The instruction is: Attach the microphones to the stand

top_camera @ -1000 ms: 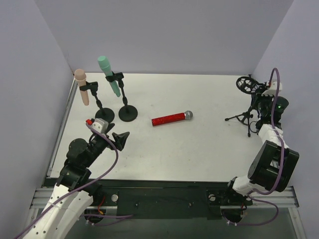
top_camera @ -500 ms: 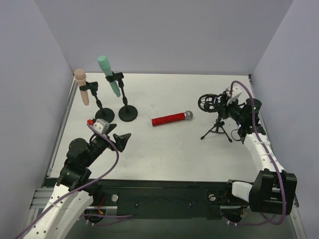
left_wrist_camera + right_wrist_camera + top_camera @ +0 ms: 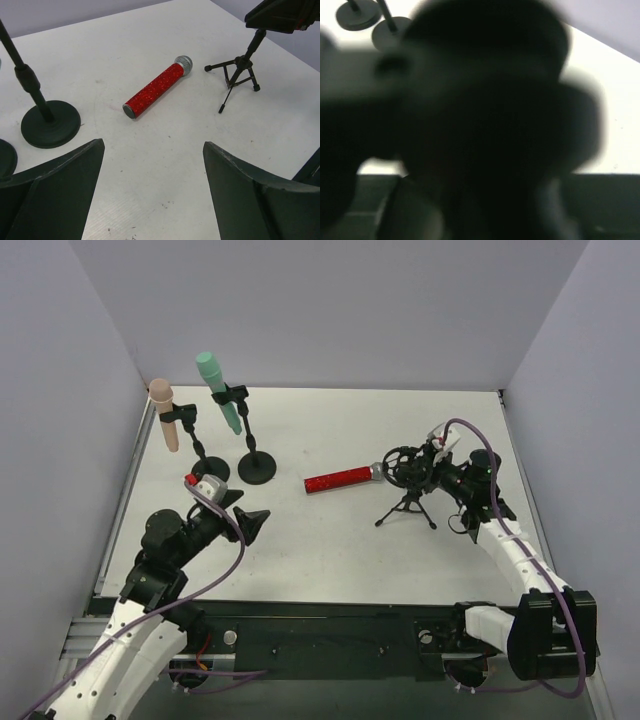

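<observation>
A glittery red microphone (image 3: pixel 345 478) (image 3: pixel 155 92) with a silver mesh head lies flat mid-table. Just right of its head stands a small black tripod stand (image 3: pixel 407 502) (image 3: pixel 240 75) with a round cradle at its top. My right gripper (image 3: pixel 430 465) is opening at that cradle; the right wrist view is filled by its dark blur. A pale pink microphone (image 3: pixel 165 418) and a mint green microphone (image 3: pixel 220 392) sit clipped in two round-based stands at the back left. My left gripper (image 3: pixel 250 520) (image 3: pixel 154 145) hangs open near the front left, nothing between its fingers.
The round bases (image 3: pixel 210 470) (image 3: pixel 258 468) of the two tall stands rest just behind my left gripper; one base (image 3: pixel 50 122) shows at the left of the left wrist view. Walls close the table on the left, back and right.
My right arm has carried the tripod stand from the far right edge leftward, up next to the red microphone's head. My left gripper has shifted slightly right and stays open.
</observation>
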Robot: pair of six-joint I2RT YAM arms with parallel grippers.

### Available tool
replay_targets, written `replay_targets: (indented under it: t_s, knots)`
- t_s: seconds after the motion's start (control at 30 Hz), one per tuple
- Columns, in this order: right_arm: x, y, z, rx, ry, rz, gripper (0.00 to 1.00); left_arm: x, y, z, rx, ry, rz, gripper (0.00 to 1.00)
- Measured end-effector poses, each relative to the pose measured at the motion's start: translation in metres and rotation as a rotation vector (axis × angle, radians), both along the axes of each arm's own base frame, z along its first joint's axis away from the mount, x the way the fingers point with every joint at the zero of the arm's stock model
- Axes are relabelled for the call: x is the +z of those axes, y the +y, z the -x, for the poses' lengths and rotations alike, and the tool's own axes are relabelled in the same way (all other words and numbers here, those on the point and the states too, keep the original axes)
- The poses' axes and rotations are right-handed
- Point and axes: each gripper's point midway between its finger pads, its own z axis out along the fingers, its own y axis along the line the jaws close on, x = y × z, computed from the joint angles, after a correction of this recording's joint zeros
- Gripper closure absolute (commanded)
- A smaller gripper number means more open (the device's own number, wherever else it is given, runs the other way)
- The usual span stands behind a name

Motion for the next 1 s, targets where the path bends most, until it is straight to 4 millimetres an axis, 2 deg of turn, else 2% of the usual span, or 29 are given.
replay_targets:
  t_s: [0.03,0.1,0.17,0.2,0.33,0.47,0.67,0.8,0.9,1.0]
  knots:
    - [-0.003,0.003,0.004,0.013,0.006,0.0,0.74,-0.001,-0.003,0.0,-0.013,0.005,0.003,0.08]
    - [-0.007,0.006,0.011,0.036,0.005,0.002,0.6,0.0,-0.008,0.0,-0.037,0.007,0.014,0.08]
    - [-0.009,0.008,0.018,0.061,0.006,0.009,0.33,0.0,-0.013,0.0,-0.064,0.01,0.026,0.08]
    - [-0.01,0.01,0.022,0.077,0.012,0.014,0.11,0.001,-0.015,0.0,-0.075,0.01,0.033,0.08]
    - [-0.018,0.01,0.037,0.142,0.041,0.085,0.03,0.0,-0.021,-0.003,-0.101,0.024,0.047,0.08]
    - [-0.02,0.003,0.049,0.17,0.072,0.111,0.01,-0.005,-0.028,-0.007,-0.121,0.054,0.06,0.07]
    - [-0.016,-0.037,0.067,0.088,0.174,0.168,0.0,-0.025,-0.039,-0.022,-0.134,0.147,0.064,0.04]
    - [0.01,-0.073,0.076,-0.036,0.224,0.259,0.0,-0.039,-0.053,-0.042,-0.149,0.255,0.046,0.04]
    - [0.027,-0.095,0.085,-0.125,0.242,0.292,0.0,-0.036,-0.07,-0.055,-0.179,0.273,0.001,0.05]
    - [0.026,-0.108,0.098,-0.186,0.311,0.273,0.0,-0.021,-0.1,-0.067,-0.24,0.25,-0.083,0.05]
